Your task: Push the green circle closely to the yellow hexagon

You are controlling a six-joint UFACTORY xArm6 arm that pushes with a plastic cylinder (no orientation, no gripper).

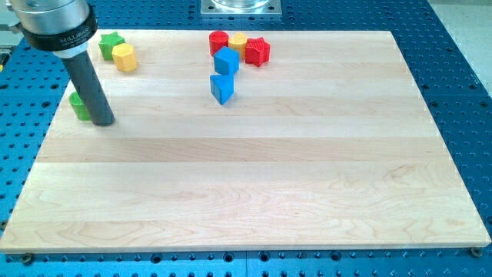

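So I've got my tip (pixel 104 121) moving near the view's left edge of the pale wooden board (pixel 254 192), touching down on the wood. No jaws on this thing, it's just a plain dark rod holding nothing, slanting up to the grey metal collar at the view's top left corner.

Right against the rod on its left side sits the small green circle block (pixel 78 105). The rod covers part of it, so I only see its left portion, and it looks like it's touching or just about touching the rod a bit above my tip.

Up from my tip, toward the view's top and slightly right, there's the yellow hexagon block (pixel 124 57), and tucked against that one's upper left is a green star block (pixel 110 44). Those two look to be touching. The green circle is still apart from the yellow hexagon, with bare wood between them.

Further right of my tip, well apart, there's a blue wedge-ish block (pixel 221 88), and just above it a blue cube-like block (pixel 227 61). Above those, near the board's top edge, is a tight cluster: a red cylinder block (pixel 218 41), a yellow round block (pixel 238 41) and a red star-like block (pixel 257 51).

Everything sits on a blue perforated metal table (pixel 461 69).
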